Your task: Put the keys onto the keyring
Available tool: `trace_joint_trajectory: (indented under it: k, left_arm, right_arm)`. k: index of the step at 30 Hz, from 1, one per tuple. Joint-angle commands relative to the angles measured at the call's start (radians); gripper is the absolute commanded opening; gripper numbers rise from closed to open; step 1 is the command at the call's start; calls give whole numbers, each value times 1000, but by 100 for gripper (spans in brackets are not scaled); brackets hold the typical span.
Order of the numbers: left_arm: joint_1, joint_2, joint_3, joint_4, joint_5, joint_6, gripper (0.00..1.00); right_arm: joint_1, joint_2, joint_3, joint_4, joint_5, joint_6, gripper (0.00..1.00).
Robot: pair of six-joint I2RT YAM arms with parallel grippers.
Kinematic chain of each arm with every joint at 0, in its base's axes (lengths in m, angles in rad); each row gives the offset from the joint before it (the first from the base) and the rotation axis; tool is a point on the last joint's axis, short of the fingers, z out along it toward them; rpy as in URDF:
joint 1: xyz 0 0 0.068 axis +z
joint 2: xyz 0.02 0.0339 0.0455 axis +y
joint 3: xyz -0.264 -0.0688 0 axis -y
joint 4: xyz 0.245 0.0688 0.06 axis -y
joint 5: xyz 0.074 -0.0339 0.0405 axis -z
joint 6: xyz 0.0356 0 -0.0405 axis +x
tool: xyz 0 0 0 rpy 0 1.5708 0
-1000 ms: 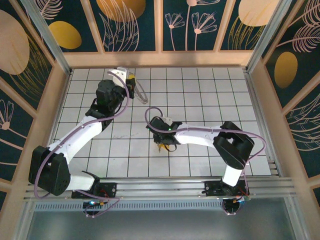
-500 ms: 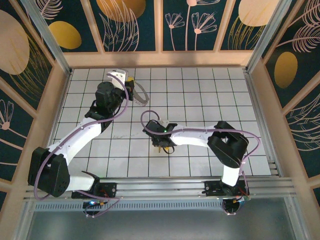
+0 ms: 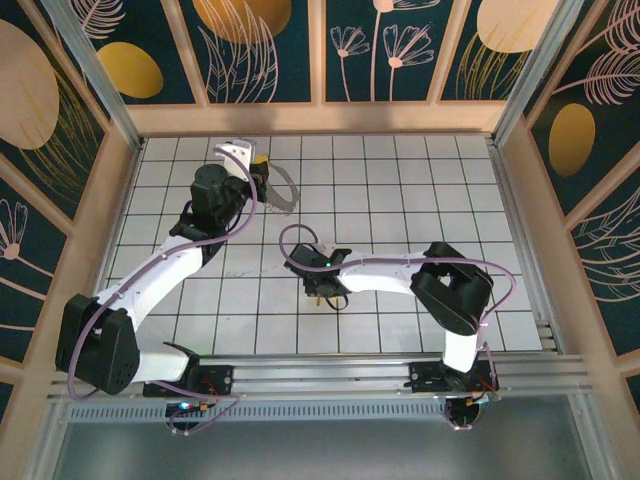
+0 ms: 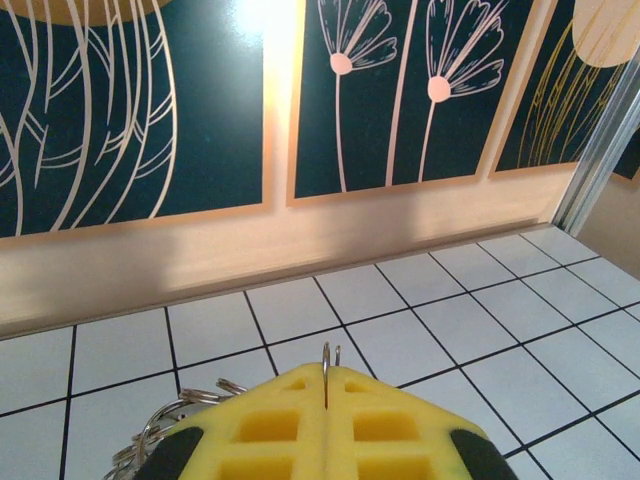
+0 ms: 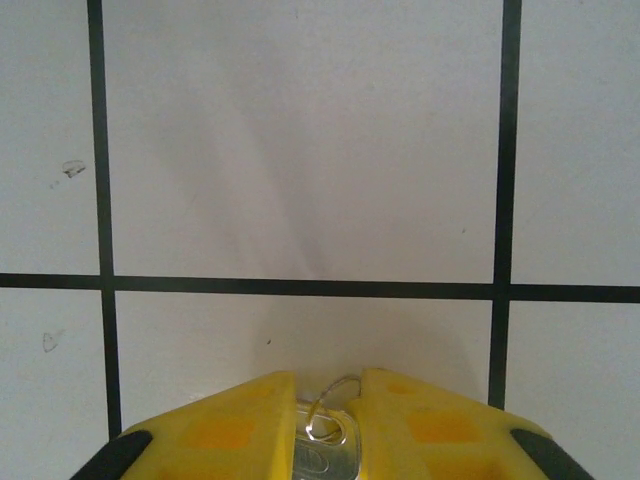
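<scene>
In the left wrist view my left gripper point(image 4: 327, 378) is shut on the keyring point(image 4: 327, 356). A thin metal ring edge pokes up from the seam between the yellow fingers, and more linked rings point(image 4: 165, 428) hang out to the left. From above, that gripper point(image 3: 262, 178) hovers over the far left tiles with the keyring point(image 3: 284, 192) curving off to its right. My right gripper point(image 5: 328, 385) is low over a white tile, its yellow fingers closing in on both sides of a silver key point(image 5: 325, 455) that has a small wire loop through its hole. In the top view the right gripper point(image 3: 322, 297) sits near the table's middle.
The floor is white tiles with black grid lines point(image 3: 400, 200). A wooden back wall with dark floral panels point(image 4: 300, 230) stands close ahead of the left gripper. Wooden side walls point(image 3: 115, 200) and the front rail point(image 3: 330, 375) bound the space.
My right wrist has shifted slightly left and its fingers have drawn in on the key. The left gripper has kept its hold while the keyring swung a little.
</scene>
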Motion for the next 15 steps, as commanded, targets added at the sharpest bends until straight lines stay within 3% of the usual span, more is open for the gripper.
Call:
trace_joint_trajectory:
  k: [1,15]
  left_arm:
    - [7,-36,-5,75,21,-7,0]
    - [6,-26,-3,82,41,-19,0]
  right_arm:
    - [10,9,22,-32,22,8,22]
    - [15,-25,-3,-26,29,5,17]
